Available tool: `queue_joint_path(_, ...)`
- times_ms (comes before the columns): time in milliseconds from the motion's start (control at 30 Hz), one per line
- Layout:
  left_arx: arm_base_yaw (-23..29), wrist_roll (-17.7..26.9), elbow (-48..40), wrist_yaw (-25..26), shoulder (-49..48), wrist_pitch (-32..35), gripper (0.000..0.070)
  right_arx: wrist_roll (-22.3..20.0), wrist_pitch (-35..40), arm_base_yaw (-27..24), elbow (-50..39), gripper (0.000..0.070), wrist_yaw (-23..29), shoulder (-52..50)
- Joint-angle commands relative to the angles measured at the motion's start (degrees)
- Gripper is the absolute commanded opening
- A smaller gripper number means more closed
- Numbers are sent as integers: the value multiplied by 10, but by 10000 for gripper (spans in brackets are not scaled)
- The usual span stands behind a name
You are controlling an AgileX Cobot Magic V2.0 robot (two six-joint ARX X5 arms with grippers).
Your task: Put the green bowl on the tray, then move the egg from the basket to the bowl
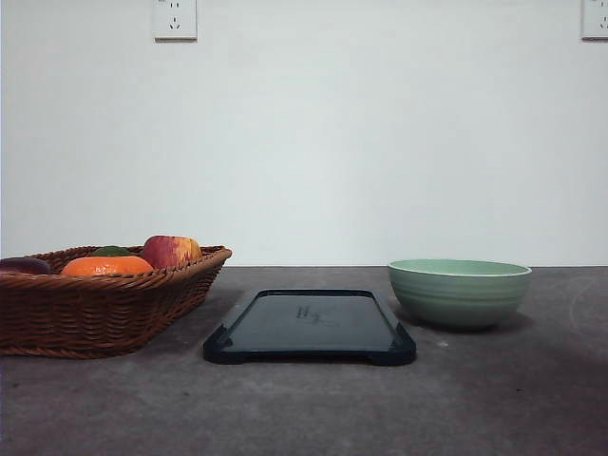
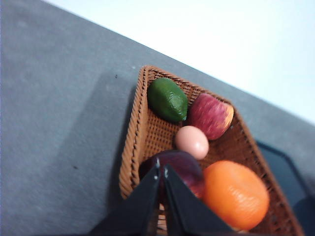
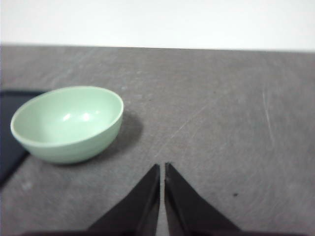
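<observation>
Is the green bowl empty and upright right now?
Yes. The green bowl sits upright on the table beside the tray, its interior bare in the right wrist view.

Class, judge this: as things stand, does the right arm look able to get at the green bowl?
Probably yes. The green bowl sits alone on the table beside the tray, nothing in it, with bare surface between it and the shut right gripper.

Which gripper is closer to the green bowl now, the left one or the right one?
The right. The right gripper hangs shut above bare table beside the green bowl. The left gripper hangs shut short of the basket, beyond the tray from the bowl.
</observation>
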Motion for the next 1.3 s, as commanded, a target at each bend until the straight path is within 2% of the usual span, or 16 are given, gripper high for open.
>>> queue_joint_path(0, 0, -79, -11, 2, -1, 12, 0, 108, 11, 1, -3, 7, 3, 0)
queue_joint_path(67, 0, -109, -10, 2, -1, 39, 0, 139, 34, 2, -3, 7, 0, 0)
queue_joint_path(167, 0, -113, -9, 2, -1, 93, 0, 148, 79, 2, -3, 7, 0, 0)
queue_joint_path(300, 0, -80, -4, 2, -1, 147, 0, 148, 131, 2, 4, 7, -4, 0)
queue_joint_path(533, -1, -29, 50, 2, 1, 154, 0, 147, 106, 2, 79, 7, -32, 13)
queue_joint_path(633, -1, 5, 90, 2, 9, 132, 0, 145, 89, 2, 119, 7, -40, 36)
queue_joint_path(700, -1, 19, 126, 2, 24, 93, 0, 146, 74, 2, 150, 7, -52, 58)
queue_joint_path(867, -1, 31, 219, 2, 88, -6, 0, 146, -4, 2, 235, 6, -65, 128)
queue_joint_path(1000, -1, 35, 286, 7, 156, -58, 0, 144, -68, 2, 305, 7, -65, 196)
queue_joint_path(1267, -1, 63, 386, 85, 303, -109, 0, 92, -150, 2, 402, 7, -99, 330)
